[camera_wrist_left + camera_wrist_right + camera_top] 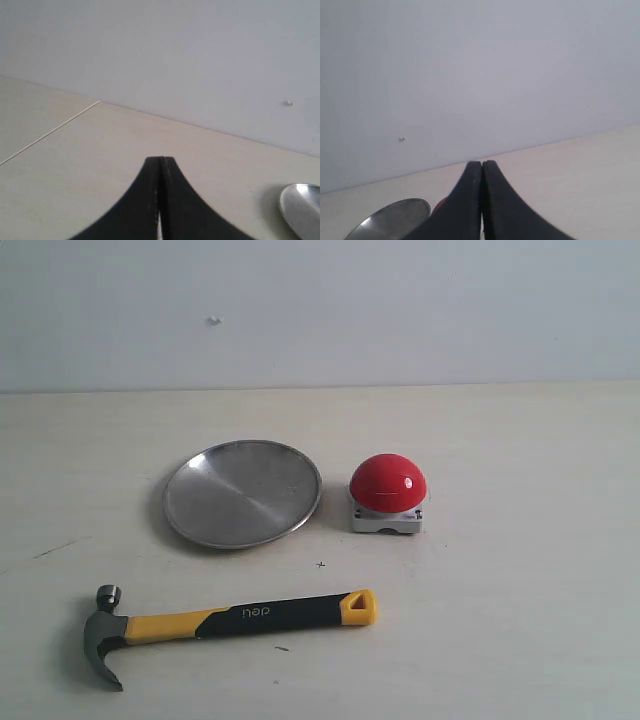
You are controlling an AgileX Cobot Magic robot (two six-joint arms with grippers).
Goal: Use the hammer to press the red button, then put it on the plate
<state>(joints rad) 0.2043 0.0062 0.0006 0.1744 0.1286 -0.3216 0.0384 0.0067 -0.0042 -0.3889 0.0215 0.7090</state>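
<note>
The hammer lies flat near the table's front, its dark steel head at the left and the yellow end of its handle pointing right. Behind it sits the silver plate, holding nothing. The red button stands on its grey-white base just right of the plate. Neither arm shows in the exterior view. My left gripper is shut with nothing in it, the plate's rim off to one side. My right gripper is shut on nothing, with the plate and a sliver of the red button beyond it.
A pale wall with a small mark rises behind the light table. A thin seam runs across the tabletop in the left wrist view.
</note>
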